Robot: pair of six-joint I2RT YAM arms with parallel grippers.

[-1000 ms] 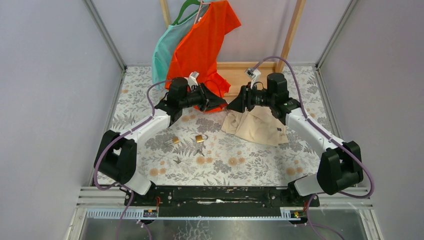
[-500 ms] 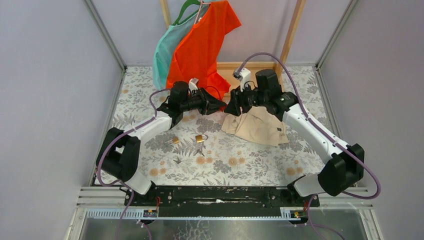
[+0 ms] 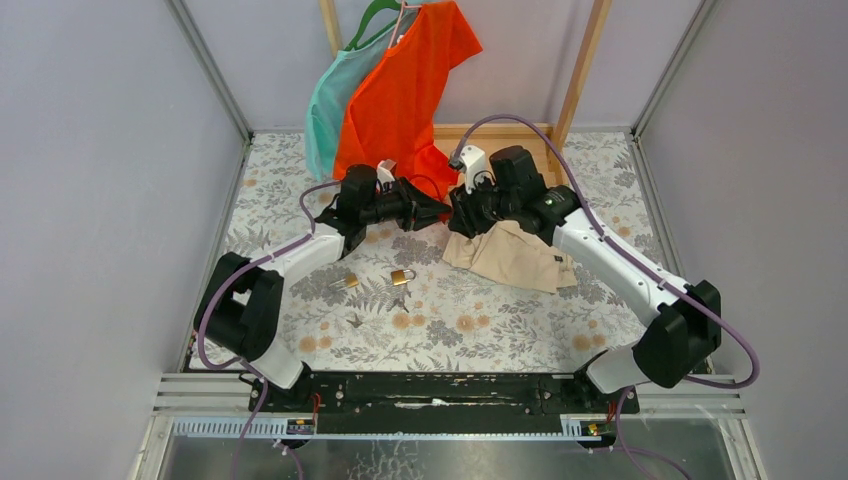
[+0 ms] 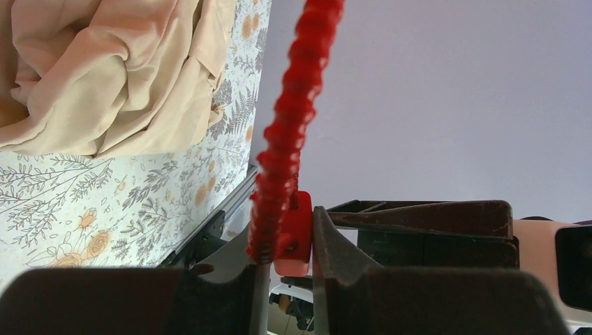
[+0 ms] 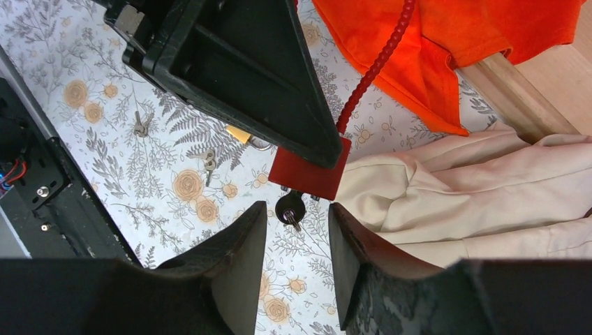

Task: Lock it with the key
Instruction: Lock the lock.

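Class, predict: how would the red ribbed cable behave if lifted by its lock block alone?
Probably floppy: the red ribbed cable curves loosely away from the red square lock block. Its segmented sleeve likely bends but resists kinking.

Legible text, labels, brands, numbers, signs: none.
- Red square lock body (image 5: pixel 309 174) and black-headed key (image 5: pixel 289 207) beneath it: faces show no lettering that can be made out.
- Small brass padlock (image 3: pixel 402 275) on the floral-patterned desk (image 3: pixel 480 320): any marking is too small to read.
- Small dark tag (image 3: pixel 553 258) on the crumpled beige cloth garment (image 3: pixel 505 255): too small to read.
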